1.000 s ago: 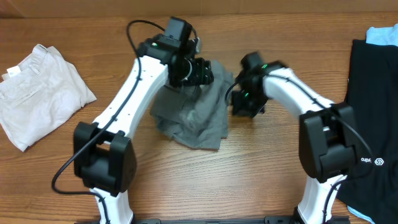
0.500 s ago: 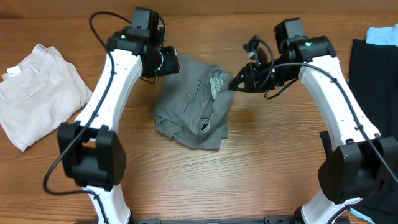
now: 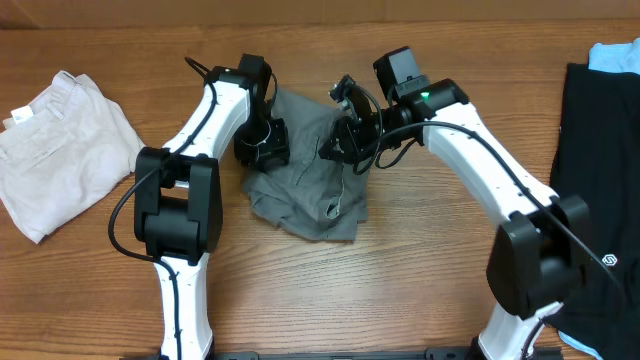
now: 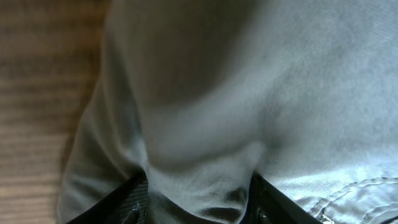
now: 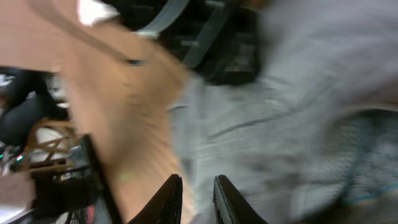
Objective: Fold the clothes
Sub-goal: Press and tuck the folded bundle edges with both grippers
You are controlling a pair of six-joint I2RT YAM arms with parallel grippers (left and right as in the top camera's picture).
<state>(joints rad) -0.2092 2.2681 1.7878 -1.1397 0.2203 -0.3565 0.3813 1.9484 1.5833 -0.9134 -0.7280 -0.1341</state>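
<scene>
The grey shorts (image 3: 310, 185) lie crumpled at the table's middle. My left gripper (image 3: 262, 146) sits low on their upper left part. In the left wrist view, its fingers (image 4: 198, 202) have a thick bunch of grey cloth (image 4: 205, 118) between them. My right gripper (image 3: 341, 141) is over the shorts' upper right part. In the blurred right wrist view, its fingers (image 5: 198, 200) are nearly together, with thin grey cloth (image 5: 298, 118) at the tips. The shorts' upper middle shows between both grippers.
Pale beige folded shorts (image 3: 62, 150) lie at the far left. A black garment with white lettering (image 3: 600, 170) covers the right edge, with a light blue item (image 3: 616, 55) at the far right corner. Bare wood (image 3: 340, 290) lies in front.
The left gripper has come down onto the shorts; the right has risen, moving left. The shorts' upper part is bunched more tightly.
</scene>
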